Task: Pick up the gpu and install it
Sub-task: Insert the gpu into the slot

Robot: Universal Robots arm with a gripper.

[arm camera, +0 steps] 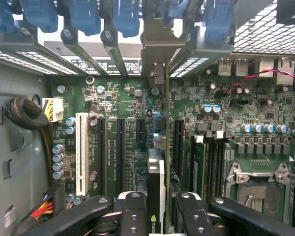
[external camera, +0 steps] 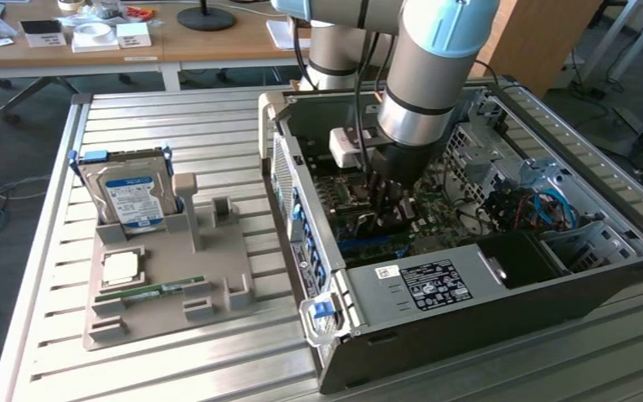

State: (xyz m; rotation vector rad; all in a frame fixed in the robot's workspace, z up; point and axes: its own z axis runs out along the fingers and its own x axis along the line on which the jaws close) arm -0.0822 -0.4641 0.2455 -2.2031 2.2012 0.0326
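Green motherboard (arm camera: 221, 113) is lying just beneath the gpu (arm camera: 156, 172), which the hand (arm camera: 160, 216) is clamping edge-on inside the case (external camera: 467, 339), so pickup looks done, while the card is lining up with a slot and seating seems unfinished.

arm (external camera: 428, 67): reaches steeply down from above into the computer case (external camera: 455, 322) | wrist: near vertical, just inside the case's open side | gripper (arm camera: 160, 199): points down at the case's floor, fingers (arm camera: 133, 214) closed on the gpu (arm camera: 156, 172), card edge-on between them
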